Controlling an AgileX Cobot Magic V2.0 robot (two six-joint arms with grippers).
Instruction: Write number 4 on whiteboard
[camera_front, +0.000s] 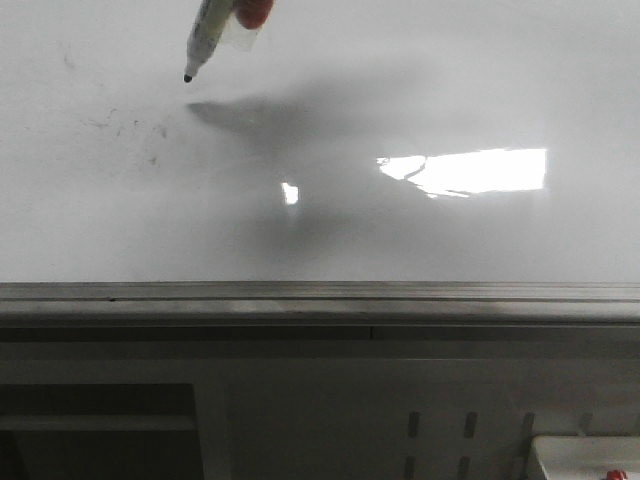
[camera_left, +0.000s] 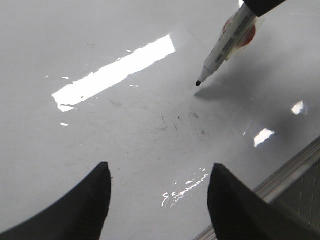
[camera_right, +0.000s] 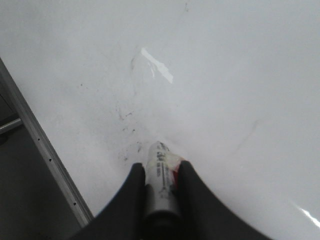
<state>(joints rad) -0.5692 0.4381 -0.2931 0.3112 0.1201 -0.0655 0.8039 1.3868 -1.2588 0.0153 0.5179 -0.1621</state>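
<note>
Here, marker (camera_right: 160, 175) print blurs; whiteboard (camera_front: 420, 80) unmarked.

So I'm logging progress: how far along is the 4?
Done: the right gripper is shut on the marker. In hand: its tip hovers over the whiteboard, seemingly off the surface. Left: the whole 4; only faint smudges show. The left gripper is open and empty.

Glossy whiteboard (camera_front: 420, 90) bears only faint grey smudges; grey ledge along its lower edge.
</note>
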